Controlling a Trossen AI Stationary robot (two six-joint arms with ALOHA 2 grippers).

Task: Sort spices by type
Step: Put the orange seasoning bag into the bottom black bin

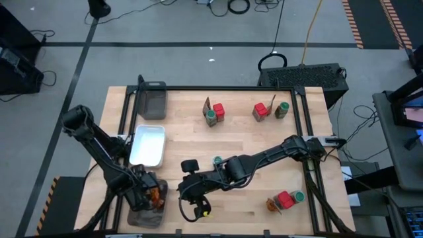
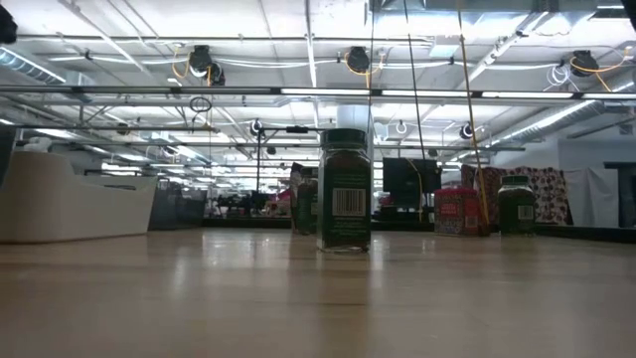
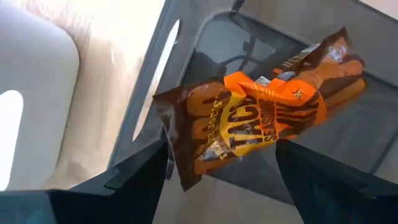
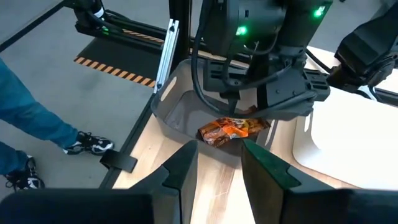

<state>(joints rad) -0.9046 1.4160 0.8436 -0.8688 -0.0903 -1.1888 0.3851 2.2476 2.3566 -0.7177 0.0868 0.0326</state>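
On the pale wooden table (image 1: 251, 132), left edge: drop of one spice into the grey plastic tray (image 1: 135, 218), just beside the white rectangular dish (image 1: 149, 145).
Second grey plastic tray (image 1: 153, 99): at the far left corner, well apart from this one.
Left gripper (image 1: 151, 195): low over the nearer tray, fingers spread wide either side of one end of the sachet; no squeeze to be made out, so judged let go or about to be.
Right gripper (image 4: 221, 149): hovering near the same tray, pointed at it, fingers a narrow gap apart with nothing between.
Brown-orange pointed sachet (image 3: 249, 124): inside the tray walls, tilted, apparently lying on the smooth floor.
Unsorted spices: three mixed clusters of red cube-like boxes, green-lidded jars and sachets (image 1: 213, 114) on the right half, plus a lone round green-lidded jar (image 2: 344, 189) mid-table.
Doing it well: straight lift clear of the tray rim before any swing, fingers kept wide to avoid dragging the sachet back out.
Risk: wrists close together over the tray; best one arm moving at a time.
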